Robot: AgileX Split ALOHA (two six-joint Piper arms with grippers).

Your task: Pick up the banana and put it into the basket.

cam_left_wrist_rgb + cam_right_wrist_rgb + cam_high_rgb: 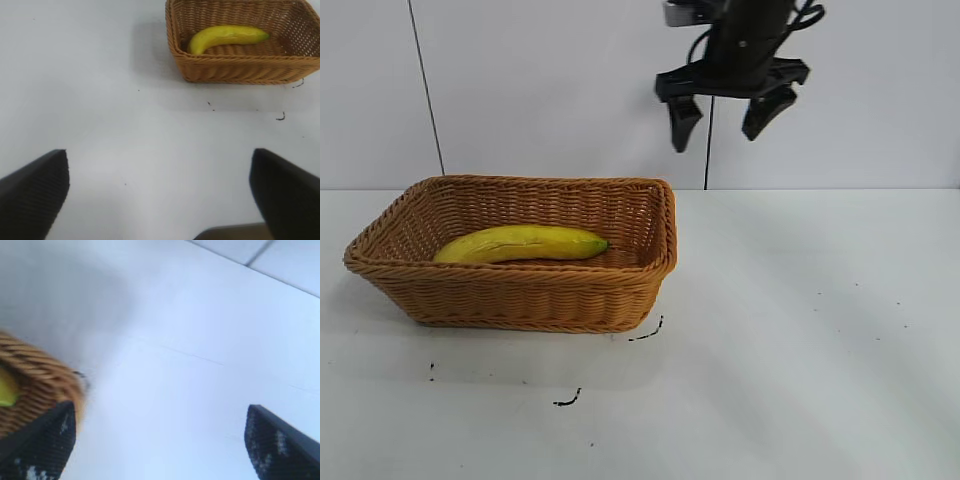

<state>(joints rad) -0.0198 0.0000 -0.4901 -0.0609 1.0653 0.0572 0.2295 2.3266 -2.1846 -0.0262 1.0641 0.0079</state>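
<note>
The yellow banana point(523, 243) lies lengthwise inside the tan wicker basket point(530, 296) at the left of the white table. In the left wrist view the banana point(227, 36) and the basket point(240, 70) show from farther off. My right gripper point(729, 128) hangs high above the table, up and to the right of the basket's right end, open and empty. Its wrist view catches a corner of the basket point(37, 382) and a sliver of banana point(7, 388). My left gripper point(160, 187) is open and empty over bare table, apart from the basket.
A few black marks point(647, 333) dot the white table in front of the basket. A thin dark cable point(425, 85) runs down the back wall. Bare table lies to the right of the basket.
</note>
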